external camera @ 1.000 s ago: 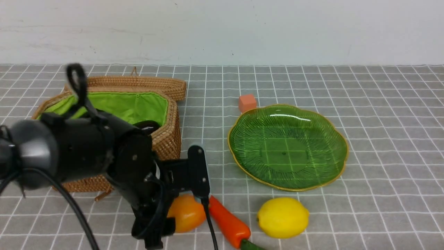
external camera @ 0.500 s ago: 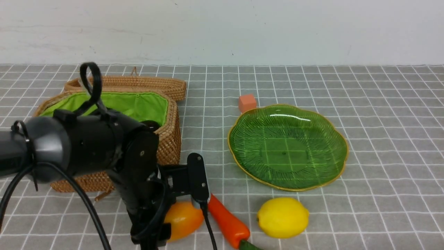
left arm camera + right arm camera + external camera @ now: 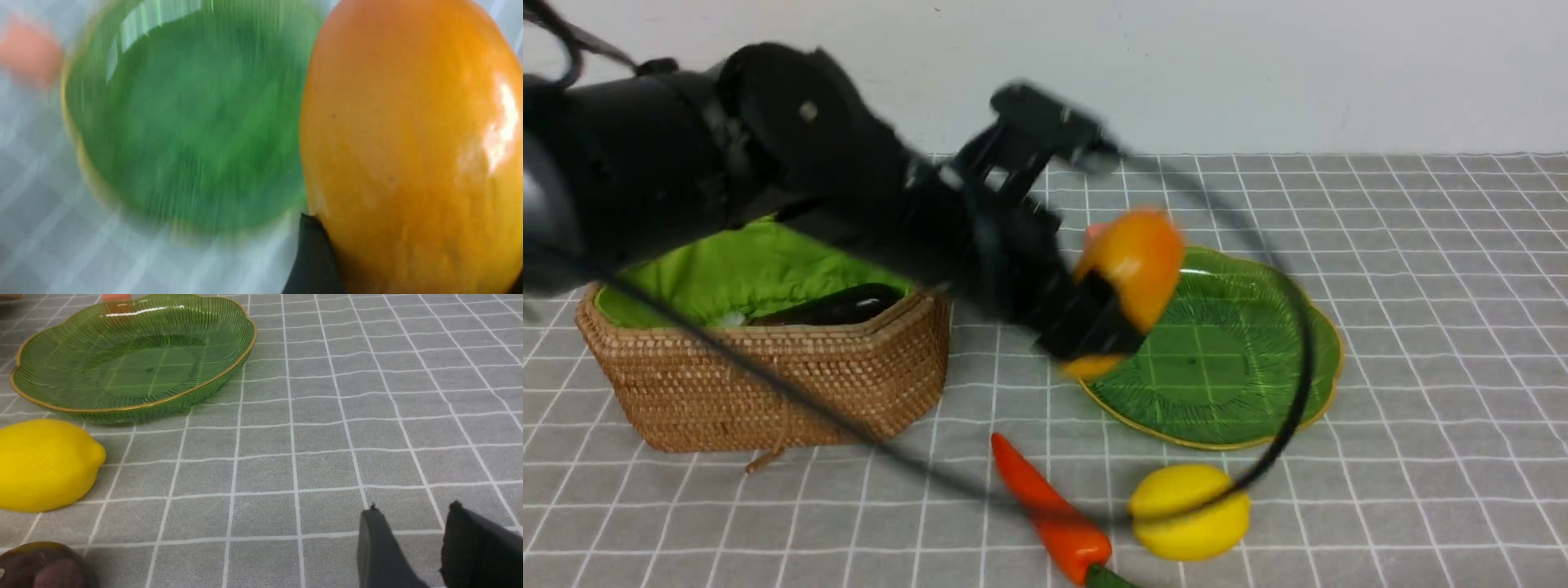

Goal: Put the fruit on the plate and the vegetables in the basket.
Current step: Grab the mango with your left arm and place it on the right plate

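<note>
A: What's in the basket (image 3: 768,392)?
B: An eggplant (image 3: 837,304). The left gripper (image 3: 1117,298) clamps the mango (image 3: 1139,257) above the plate (image 3: 1233,359), at its left rim; chili pepper and lemon (image 3: 1188,527) lie in front. The right gripper (image 3: 413,510) stands slightly parted, holding nothing.

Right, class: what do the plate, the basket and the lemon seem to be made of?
Plate: probably glass; translucent green, ribbed, glossy, gold rim. Basket: woven rattan-like fibre, matte tan weave. Lemon: likely plastic; smooth, evenly yellow, faint sheen.
</note>
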